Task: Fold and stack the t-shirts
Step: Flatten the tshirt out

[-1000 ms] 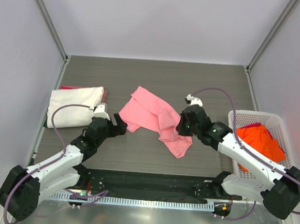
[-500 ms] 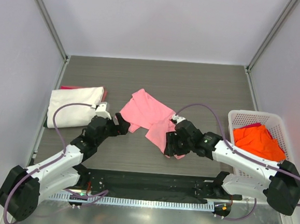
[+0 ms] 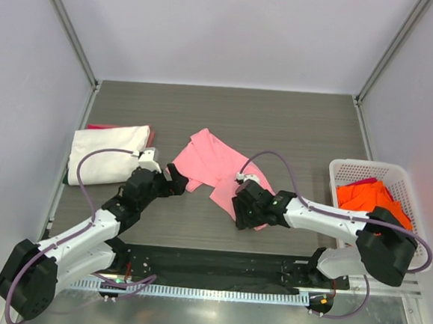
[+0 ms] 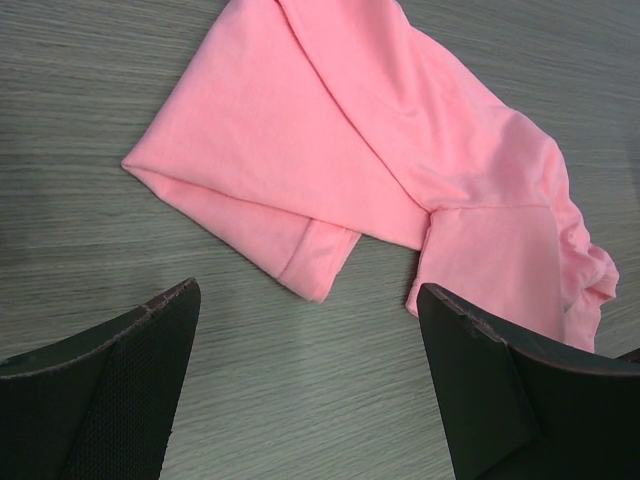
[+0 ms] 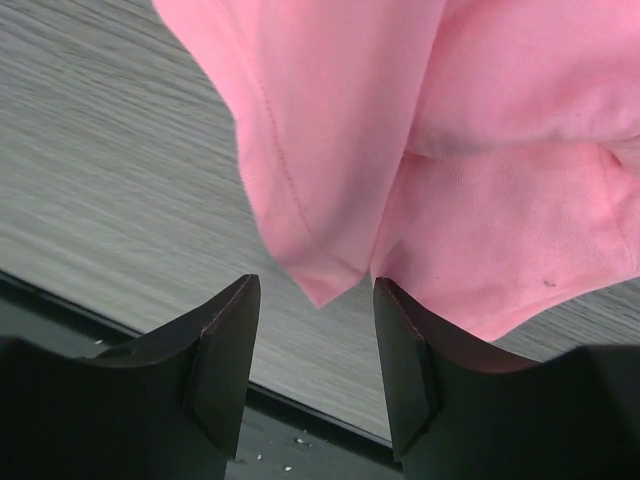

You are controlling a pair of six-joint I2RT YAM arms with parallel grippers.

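Observation:
A light pink t-shirt (image 3: 210, 161) lies crumpled in the middle of the table, partly folded over itself. My right gripper (image 3: 241, 215) stands open at its near edge. In the right wrist view a loose corner of the pink t-shirt (image 5: 330, 180) hangs just beyond the gap of the right gripper (image 5: 315, 290), and nothing is pinched. My left gripper (image 3: 179, 181) is open beside the shirt's left edge. In the left wrist view the left gripper (image 4: 307, 295) stands wide just short of a folded sleeve of the pink t-shirt (image 4: 400, 150).
A folded cream-white t-shirt (image 3: 106, 153) lies at the left on a red one (image 3: 151, 136). A white mesh basket (image 3: 366, 167) at the right holds an orange t-shirt (image 3: 371, 200). The table's dark near edge (image 5: 300, 420) runs just under my right gripper.
My right gripper pulled the pink shirt's right part toward the near edge, then opened and let it go. The left arm has stayed put.

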